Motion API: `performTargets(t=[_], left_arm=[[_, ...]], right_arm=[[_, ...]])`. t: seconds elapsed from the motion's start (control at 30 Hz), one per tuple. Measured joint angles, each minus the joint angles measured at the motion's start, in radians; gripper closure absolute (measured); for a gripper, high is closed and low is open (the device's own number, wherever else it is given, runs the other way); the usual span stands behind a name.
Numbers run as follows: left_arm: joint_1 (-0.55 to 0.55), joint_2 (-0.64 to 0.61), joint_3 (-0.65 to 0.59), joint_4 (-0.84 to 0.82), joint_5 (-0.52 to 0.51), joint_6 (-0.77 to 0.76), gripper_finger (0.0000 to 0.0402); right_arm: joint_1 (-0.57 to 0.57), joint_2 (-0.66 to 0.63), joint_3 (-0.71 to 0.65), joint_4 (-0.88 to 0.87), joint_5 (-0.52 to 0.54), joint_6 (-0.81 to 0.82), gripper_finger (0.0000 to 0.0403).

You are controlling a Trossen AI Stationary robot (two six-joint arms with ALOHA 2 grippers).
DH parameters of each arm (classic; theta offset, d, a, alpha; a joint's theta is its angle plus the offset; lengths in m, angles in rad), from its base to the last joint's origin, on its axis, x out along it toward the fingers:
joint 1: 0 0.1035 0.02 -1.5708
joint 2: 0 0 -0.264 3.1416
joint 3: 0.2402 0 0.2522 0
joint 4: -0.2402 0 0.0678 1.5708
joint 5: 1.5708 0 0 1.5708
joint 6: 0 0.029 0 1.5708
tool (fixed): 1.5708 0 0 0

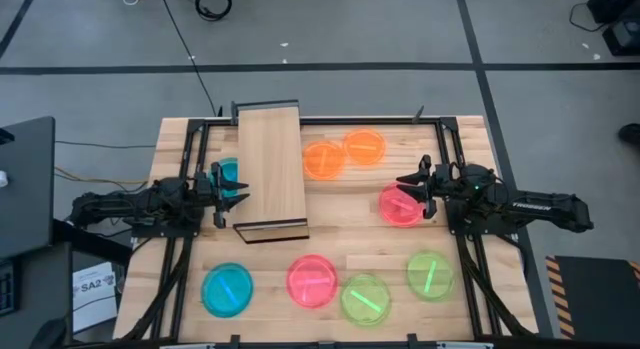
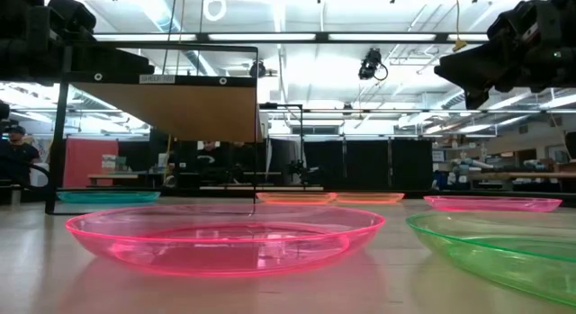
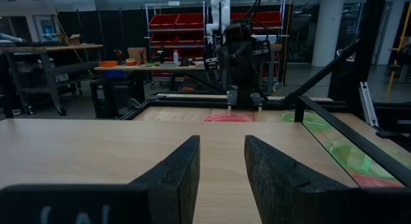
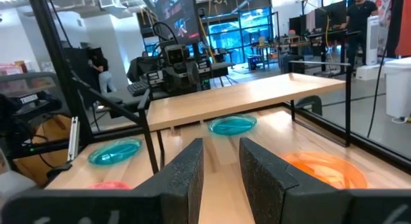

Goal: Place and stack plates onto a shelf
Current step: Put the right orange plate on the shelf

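- Eight plates all sit on the slatted tabletop [image 1: 330, 244], none on the shelf [image 1: 271, 164] yet, so this looks like the very start of a pick.
- Nearest the low camera: a pink plate [image 1: 311, 280], with a teal one [image 1: 227, 289] and two green ones [image 1: 365, 298] [image 1: 431, 275] in the same front row.
- Farther in, the right gripper [image 1: 421, 186] hovers at the edge of another pink plate [image 1: 400, 205], fingers a bit apart with nothing between them. My guess is that's the one it's going for.
- Left gripper [image 1: 222, 182] waits at the shelf's left side, fingers spread and empty, just beside a teal plate [image 1: 229, 172] that's half tucked under the board.
- Two orange plates [image 1: 323, 159] [image 1: 364, 146] lie at the far side, overlapping a little.
- Tips for the grab: these discs are thin and slick, so I'd come down on the rim, one finger over and one under, and pinch gently. Lift level so it doesn't swing.
- Shelf is raised and narrow, so bring the plate in above the board, not into its edge, and leave room for the stack.
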Motion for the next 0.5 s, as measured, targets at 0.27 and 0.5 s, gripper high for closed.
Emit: performTargets(t=[0.27, 0.5], left_arm=[[0.000, 0.000, 0.000, 0.000, 0.000, 0.000, 0.0271], [0.000, 0.000, 0.000, 0.000, 0.000, 0.000, 0.0271]], right_arm=[[-0.001, 0.000, 0.000, 0.006, 0.002, 0.070, 0.0282], [-0.001, 0.000, 0.000, 0.005, 0.002, 0.078, 0.0223]])
